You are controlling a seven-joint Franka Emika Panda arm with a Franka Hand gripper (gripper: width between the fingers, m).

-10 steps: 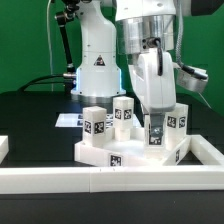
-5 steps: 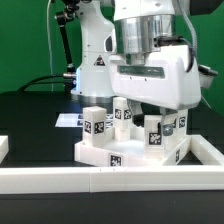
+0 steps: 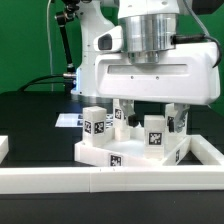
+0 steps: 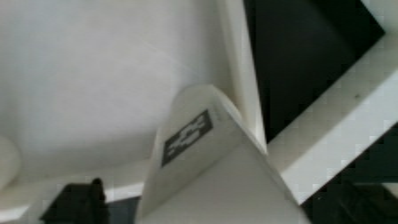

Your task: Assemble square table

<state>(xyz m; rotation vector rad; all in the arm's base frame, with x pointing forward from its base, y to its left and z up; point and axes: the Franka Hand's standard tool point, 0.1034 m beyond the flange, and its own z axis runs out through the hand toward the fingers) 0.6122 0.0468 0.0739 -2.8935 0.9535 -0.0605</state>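
The white square table top (image 3: 100,152) lies on the black surface with its raised rim up. Four white tagged legs stand on it: one at the exterior view's left (image 3: 94,123), one behind (image 3: 122,115), one at the front right (image 3: 155,132), one at the far right (image 3: 178,120). My gripper (image 3: 147,112) hangs open just above the front right leg, broad side to the camera. In the wrist view that leg (image 4: 192,135) rises between the dark fingertips (image 4: 75,200), apart from both. The table top's white floor (image 4: 89,80) fills the space beside it.
A long white rail (image 3: 110,180) borders the black surface in front and runs up the exterior view's right (image 3: 205,148). The marker board (image 3: 68,119) lies flat behind the top, near the arm's base (image 3: 97,62). A white block (image 3: 3,148) shows at the left edge.
The hand has turned about its upright axis, from narrow side to broad side toward the camera. The front right leg stands where it was.
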